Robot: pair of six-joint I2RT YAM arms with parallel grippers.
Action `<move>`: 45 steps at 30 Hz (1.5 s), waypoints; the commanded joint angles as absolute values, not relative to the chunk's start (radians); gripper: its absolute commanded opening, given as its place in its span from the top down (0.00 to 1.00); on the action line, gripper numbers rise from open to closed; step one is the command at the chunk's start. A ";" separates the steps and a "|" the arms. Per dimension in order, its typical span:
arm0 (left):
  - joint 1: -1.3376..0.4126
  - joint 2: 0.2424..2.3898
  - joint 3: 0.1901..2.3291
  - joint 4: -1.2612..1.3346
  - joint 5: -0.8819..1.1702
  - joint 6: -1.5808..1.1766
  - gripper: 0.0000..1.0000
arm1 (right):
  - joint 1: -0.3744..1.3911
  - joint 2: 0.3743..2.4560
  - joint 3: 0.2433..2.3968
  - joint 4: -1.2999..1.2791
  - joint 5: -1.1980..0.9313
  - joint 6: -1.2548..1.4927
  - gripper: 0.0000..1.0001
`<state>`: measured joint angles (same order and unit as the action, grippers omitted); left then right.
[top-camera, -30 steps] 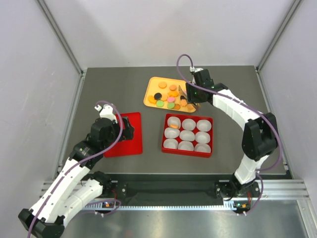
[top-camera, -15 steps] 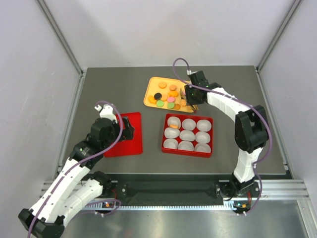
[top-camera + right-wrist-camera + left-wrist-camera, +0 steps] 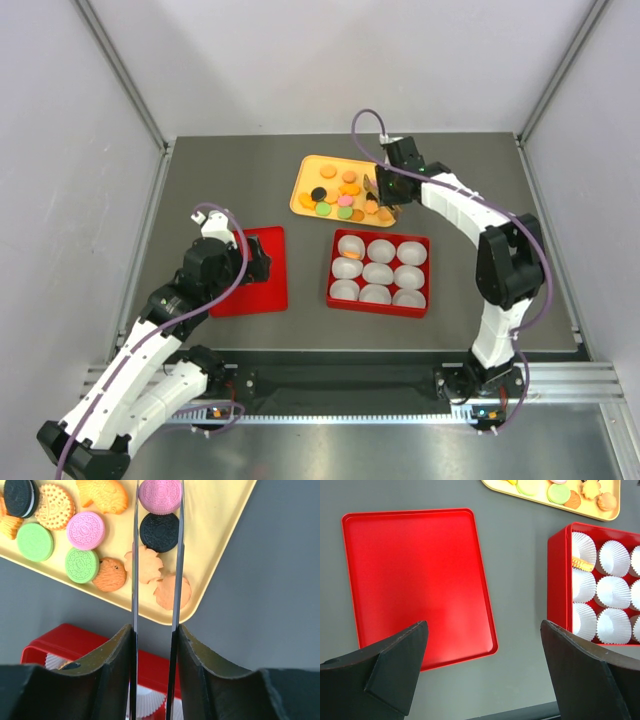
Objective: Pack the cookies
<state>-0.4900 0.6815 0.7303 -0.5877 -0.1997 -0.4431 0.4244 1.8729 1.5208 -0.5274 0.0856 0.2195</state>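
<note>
Risks first, as judgement calls. Your right arm reaches across the worktop point(image 3: 480, 200) beyond the red box point(image 3: 379, 304); carry low on the way over and you can clip its far wall and shove it. The yellow tray point(image 3: 303, 200) looks unfixed, and the right claw point(image 3: 377, 197) is over its right end, so an off-centre push can skate or tip it. The paper cups point(image 3: 380, 272) are light; a high drop or a dragged blade can fold one. The cookies point(image 3: 335, 195) lie crowded on that tray, with one orange cookie point(image 3: 582, 563) already in a corner cup. In the right wrist view the blades, nearly together, straddle a pink cookie point(image 3: 160, 495) with a black cookie point(image 3: 159, 532) right against it, so you may nudge both or crack the pink one. The left claw point(image 3: 483, 625) hangs spread wide and empty over the near edge of the red lid point(image 3: 415, 580). Hard to see: the blade tips run off the top of the right wrist frame, so you cannot tell if the pink cookie is clamped or only bracketed. The box is cut off in both wrist views. From above, the claw covers the tray's right end.
</note>
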 commanded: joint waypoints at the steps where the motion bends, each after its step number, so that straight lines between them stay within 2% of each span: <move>1: -0.492 0.681 0.732 -0.572 -0.215 -0.446 0.01 | 0.410 1.758 1.560 -0.511 0.097 0.215 0.69; 8: -0.494 0.689 0.732 -0.571 -0.210 -0.445 0.01 | 0.414 1.573 1.401 -0.496 0.032 0.239 0.70; 17: -0.495 0.690 0.732 -0.568 -0.201 -0.443 0.01 | 0.468 1.128 0.979 -0.482 -0.028 0.288 0.70; 23: -0.495 0.686 0.730 -0.568 -0.196 -0.442 0.01 | 0.546 0.958 0.885 -0.560 -0.005 0.334 0.70; 35: -0.499 0.690 0.730 -0.566 -0.199 -0.443 0.01 | 0.604 0.870 0.758 -0.586 0.043 0.380 0.69; 45: -0.499 0.690 0.732 -0.569 -0.202 -0.443 0.01 | 0.604 0.885 0.729 -0.566 0.046 0.383 0.66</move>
